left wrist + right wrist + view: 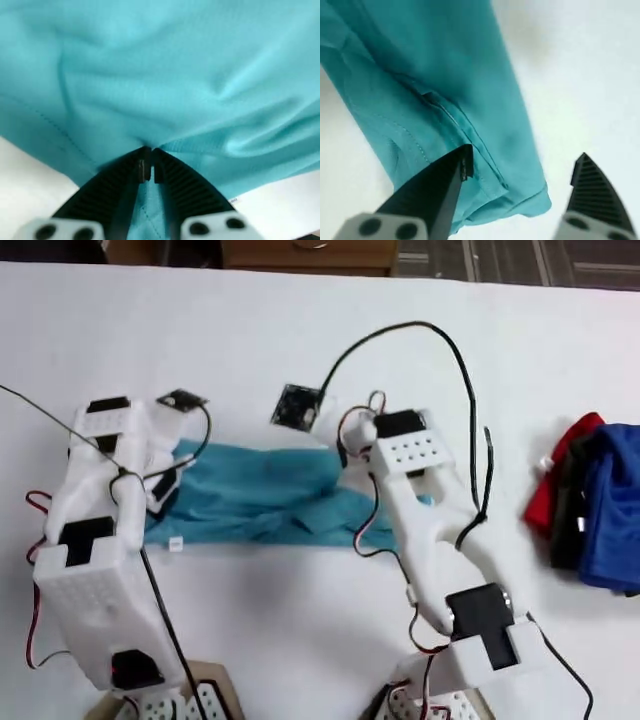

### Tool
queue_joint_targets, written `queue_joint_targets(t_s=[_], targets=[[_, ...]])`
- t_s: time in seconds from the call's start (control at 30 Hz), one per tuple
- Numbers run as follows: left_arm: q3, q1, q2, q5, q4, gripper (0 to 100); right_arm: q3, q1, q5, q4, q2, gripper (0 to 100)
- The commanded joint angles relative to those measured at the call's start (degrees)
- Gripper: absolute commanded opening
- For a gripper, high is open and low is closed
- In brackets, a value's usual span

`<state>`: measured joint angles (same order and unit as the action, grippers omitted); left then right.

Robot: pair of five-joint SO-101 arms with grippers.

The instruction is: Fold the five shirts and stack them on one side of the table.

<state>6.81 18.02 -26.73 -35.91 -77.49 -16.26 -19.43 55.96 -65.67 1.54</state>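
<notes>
High view: one teal shirt [262, 490] is lying stretched across the table [300, 630] between two arms; three more shirts [590, 505], red, black and blue, are lying piled at one edge. Left wrist view: the left gripper [148, 167] is pinching a teal fold. Right wrist view: the right gripper [525, 157] is hanging spread, one finger [440, 190] over the shirt's end, the other over bare table.

One teal shirt [260, 495], three piled shirts [590, 505] (red, black, blue), two arms [95, 540], one white table [300, 340]
</notes>
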Motion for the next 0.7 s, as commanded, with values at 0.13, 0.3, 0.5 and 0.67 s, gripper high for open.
queue_joint_targets(t_s=[0.13,0.3,0.5,0.67], targets=[[0.1,-0.9,-1.2,0.2,2.4,5,-1.1,-5.9,-0.6,-16.0,-10.9,16.0],[0.1,-0.9,-1.2,0.2,2.4,5,-16.0,-7.8,-0.7,-11.3,-15.5,4.5],[0.1,-0.9,-1.2,0.2,2.4,5,-24.2,-7.5,-1.3,-0.6,-12.9,2.0],[0.1,-0.9,-1.2,0.2,2.4,5,-22.0,-5.1,-0.9,7.1,-6.4,2.0]])
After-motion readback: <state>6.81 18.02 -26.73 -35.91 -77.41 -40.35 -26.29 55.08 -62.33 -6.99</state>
